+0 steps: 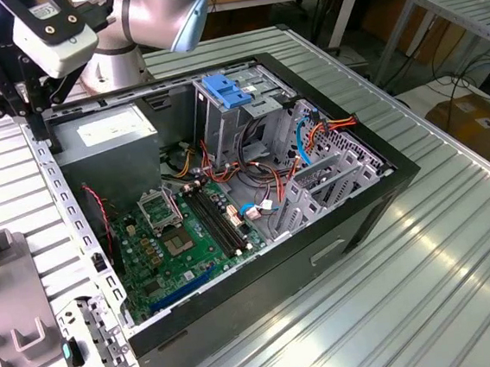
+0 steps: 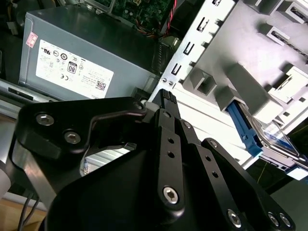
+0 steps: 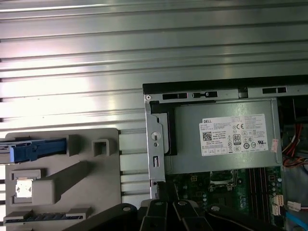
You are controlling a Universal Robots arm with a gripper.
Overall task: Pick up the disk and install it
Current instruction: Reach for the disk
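Pickup not begun, I reckon: tool [image 2: 166, 96] over the case [image 1: 265, 296] edge, fully shut, no disk in it; disk [image 2: 269, 138] well aside in grey holder [image 2: 250, 89], tool needs squaring to it first.

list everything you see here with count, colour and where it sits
open metal computer case: one, black, on the table
ribbed metal table: one, silver, under everything
motherboard circuit board: one, green, on the case floor
metal power supply box with white sticker: one, grey, in a case corner
plastic latch: one, blue, atop the grey metal cage
moulded plastic holder tray: one, grey, beside the case
flat rectangular metal disk: one, silver with blue carrier frame, slotted in the tray
robot arm: one, silver, beyond the case
pincer: one, black, over the case edge, apart from the disk
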